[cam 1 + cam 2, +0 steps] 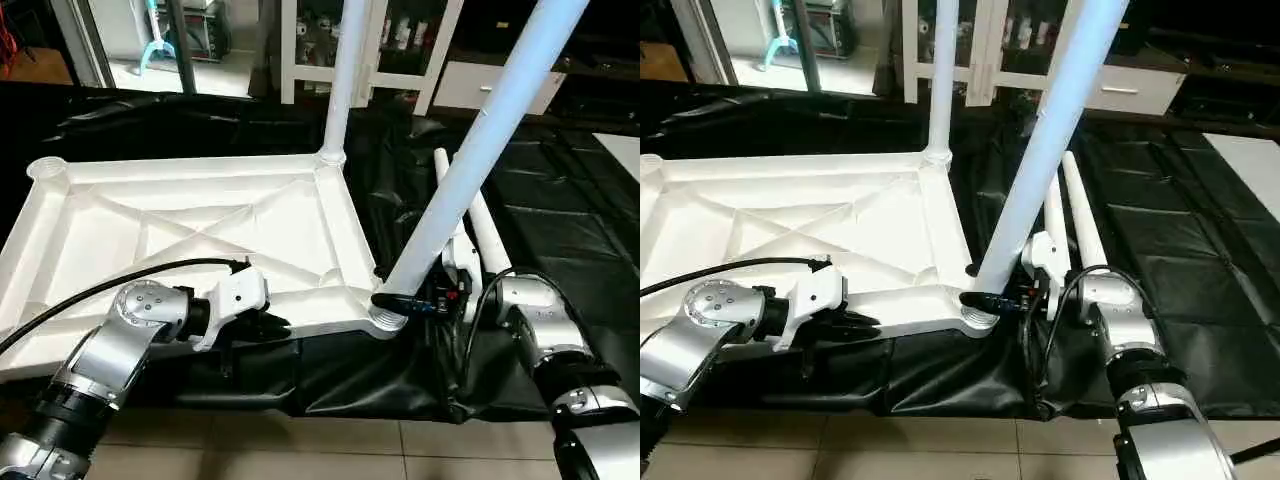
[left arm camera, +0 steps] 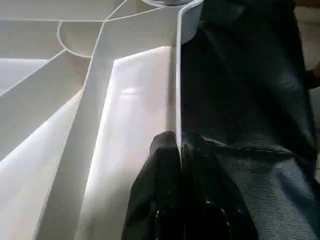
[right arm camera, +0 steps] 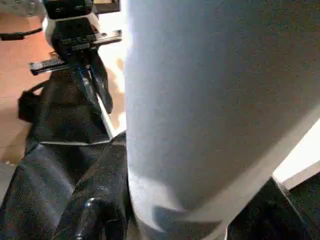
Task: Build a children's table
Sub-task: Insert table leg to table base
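Observation:
The children's table lies as an upside-down white tabletop (image 1: pixel 190 225) with X ribs on a black sheet. One white leg (image 1: pixel 345 80) stands upright in the far right corner socket. A second leg (image 1: pixel 480 150) leans to the right out of the near right corner socket (image 1: pixel 388 320). My right gripper (image 1: pixel 402 299) is shut on this leg just above the socket; the leg (image 3: pixel 210 100) looms close in the right wrist view. My left gripper (image 1: pixel 275 325) is shut on the tabletop's near rim (image 2: pixel 177 75), pinching its thin edge between both fingers (image 2: pixel 162 165).
Two loose white legs (image 1: pixel 488 228) lie on the black sheet (image 1: pixel 560 230) to the right of the tabletop. Tiled floor (image 1: pixel 330 450) runs along the near edge. White cabinets (image 1: pixel 300 50) and a doorway stand behind.

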`<state>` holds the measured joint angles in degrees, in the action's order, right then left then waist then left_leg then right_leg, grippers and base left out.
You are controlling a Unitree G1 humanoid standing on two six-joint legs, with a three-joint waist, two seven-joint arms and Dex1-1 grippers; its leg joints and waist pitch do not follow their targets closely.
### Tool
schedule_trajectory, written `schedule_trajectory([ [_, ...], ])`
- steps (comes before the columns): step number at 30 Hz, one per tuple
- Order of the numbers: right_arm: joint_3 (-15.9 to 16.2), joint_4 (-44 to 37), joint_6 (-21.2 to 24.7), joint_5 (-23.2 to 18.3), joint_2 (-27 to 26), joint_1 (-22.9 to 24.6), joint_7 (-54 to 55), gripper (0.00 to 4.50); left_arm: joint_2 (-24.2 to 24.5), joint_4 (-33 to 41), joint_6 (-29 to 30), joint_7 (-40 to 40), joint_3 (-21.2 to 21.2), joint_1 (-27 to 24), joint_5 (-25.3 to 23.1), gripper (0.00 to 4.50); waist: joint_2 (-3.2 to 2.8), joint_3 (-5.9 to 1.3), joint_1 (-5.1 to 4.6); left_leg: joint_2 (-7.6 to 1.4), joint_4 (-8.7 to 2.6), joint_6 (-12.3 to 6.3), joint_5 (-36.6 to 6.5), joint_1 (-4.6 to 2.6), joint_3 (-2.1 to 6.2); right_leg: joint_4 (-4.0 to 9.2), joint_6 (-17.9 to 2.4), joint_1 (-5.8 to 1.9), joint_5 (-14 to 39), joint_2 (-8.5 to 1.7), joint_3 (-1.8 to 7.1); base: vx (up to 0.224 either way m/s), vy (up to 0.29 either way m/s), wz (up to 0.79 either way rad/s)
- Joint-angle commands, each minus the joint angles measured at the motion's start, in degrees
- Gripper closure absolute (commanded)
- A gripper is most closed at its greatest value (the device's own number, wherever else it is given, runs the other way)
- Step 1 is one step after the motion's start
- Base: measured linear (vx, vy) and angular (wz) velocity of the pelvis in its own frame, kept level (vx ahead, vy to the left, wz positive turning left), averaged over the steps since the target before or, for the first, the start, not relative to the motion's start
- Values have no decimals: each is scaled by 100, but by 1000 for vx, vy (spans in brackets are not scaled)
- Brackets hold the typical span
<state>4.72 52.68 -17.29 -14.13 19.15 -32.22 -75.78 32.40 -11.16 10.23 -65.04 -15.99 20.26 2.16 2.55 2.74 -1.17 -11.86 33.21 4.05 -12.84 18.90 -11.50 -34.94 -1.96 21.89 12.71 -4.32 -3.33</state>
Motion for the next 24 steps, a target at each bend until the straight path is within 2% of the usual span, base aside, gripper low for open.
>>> schedule_trajectory([
  [1,555,783,-316,1284,-49,494,1442,256,-196,-29,153,716,152,229,-192,450,-125,-81,-19,-226,-475,-94,-1679,-10,106,526,-1260,-50,1681,-350,292,0,0,0],
  [2,435,865,-235,1238,-158,461,1886,256,-301,-47,306,960,192,255,-244,450,-124,-70,-31,-230,-484,-37,-1837,-18,115,540,-1202,-36,1885,-349,289,0,0,0],
  [3,349,913,-166,1188,-229,440,2141,256,-368,-56,404,1105,218,270,-269,450,-105,-62,-45,-226,-490,73,-2052,-27,140,566,-1070,-18,2249,-357,285,0,0,0],
  [4,266,965,-74,1130,-298,405,2381,256,-454,-29,525,1199,251,273,-234,450,-79,-74,-58,-211,-494,102,-2162,-17,174,585,-935,-22,2516,-355,283,-50,7,-4],
  [5,226,991,-29,1102,-331,388,2497,256,-495,-16,583,1244,267,275,-217,450,-79,-74,-58,-211,-494,102,-2162,-17,174,585,-935,-22,2516,-355,283,-55,18,-7],
  [6,87,1132,145,1027,-515,274,3146,255,-700,177,989,1410,282,258,-141,450,-82,-65,-77,-212,-511,116,-2261,-11,185,599,-857,2,2662,-355,293,-78,29,-10],
  [8,71,1188,188,1034,-592,219,3423,255,-786,273,1169,1506,266,254,-163,450,-90,-66,-92,-204,-513,131,-2294,-12,192,611,-846,16,2727,-358,301,-26,11,-3],
  [9,71,1188,188,1034,-592,219,3423,255,-786,273,1169,1506,266,254,-163,450,-101,-65,-88,-201,-512,114,-2281,-24,186,624,-848,30,2699,-355,307,0,0,0],
  [10,31,1353,388,919,-899,17,3937,255,-1040,564,1616,1637,209,218,-114,450,-122,-79,-91,-215,-522,92,-2250,-17,175,622,-888,27,2465,-351,313,0,0,0],
  [12,47,1421,460,908,-1028,-82,4148,254,-1164,703,1844,1683,184,205,-68,450,-137,-66,-116,-216,-545,171,-2286,0,186,600,-950,27,2342,-340,295,0,0,0],
  [13,64,1503,558,929,-1183,-216,4470,254,-1327,923,2173,1681,143,178,93,450,-124,-78,-131,-217,-552,205,-2249,14,192,580,-954,8,2231,-342,299,0,0,0],
  [15,127,1619,625,1053,-1425,-439,4976,254,-1611,1280,2733,1678,71,149,388,450,-108,-82,-141,-211,-547,229,-2177,7,182,571,-990,25,2097,-342,313,0,0,0],
  [16,186,1661,651,1167,-1491,-516,5233,254,-1728,1334,2882,1739,65,169,430,450,-100,-95,-155,-174,-517,166,-2155,-6,157,582,-987,38,1968,-318,334,0,0,0],
  [17,224,1694,682,1243,-1545,-572,5452,254,-1860,1344,3023,1861,92,208,429,450,-97,-107,-166,-166,-511,131,-2083,-3,146,574,-1008,35,1843,-313,348,0,0,0],
  [18,241,1724,720,1297,-1602,-619,5713,254,-2013,1342,3160,2004,130,249,431,450,-47,-124,-173,-159,-499,51,-1904,22,130,566,-1045,10,1610,-310,353,0,0,0],
  [19,238,1740,754,1308,-1642,-641,5864,254,-2126,1345,3257,2102,161,280,441,450,-76,-113,-160,-154,-497,7,-1854,21,120,566,-1043,18,1545,-311,357,0,0,0],
  [20,236,1782,823,1331,-1728,-685,6171,254,-2364,1371,3483,2309,226,344,456,450,-69,-110,-168,-155,-494,1,-1844,18,110,562,-1025,21,1543,-308,358,0,0,0],
  [21,236,1785,828,1333,-1735,-689,6192,254,-2381,1374,3500,2324,231,349,457,450,-64,-109,-157,-150,-490,-9,-1823,10,111,572,-986,23,1584,-304,354,0,0,0],
  [22,240,1823,848,1364,-1797,-717,6418,254,-2541,1417,3699,2491,272,390,414,450,-38,-111,-158,-150,-480,-37,-1860,5,95,579,-943,40,1634,-303,362,0,0,0],
  [23,281,1846,848,1427,-1851,-732,6589,254,-2679,1397,3817,2695,300,441,303,450,-45,-111,-155,-148,-483,-39,-1816,21,107,570,-926,26,1628,-309,362,0,0,0],
  [24,289,1877,846,1451,-1892,-745,6747,254,-2792,1380,3918,2916,346,478,182,450,-23,-109,-150,-146,-485,-61,-1750,33,107,574,-885,21,1613,-304,355,0,0,0],
])
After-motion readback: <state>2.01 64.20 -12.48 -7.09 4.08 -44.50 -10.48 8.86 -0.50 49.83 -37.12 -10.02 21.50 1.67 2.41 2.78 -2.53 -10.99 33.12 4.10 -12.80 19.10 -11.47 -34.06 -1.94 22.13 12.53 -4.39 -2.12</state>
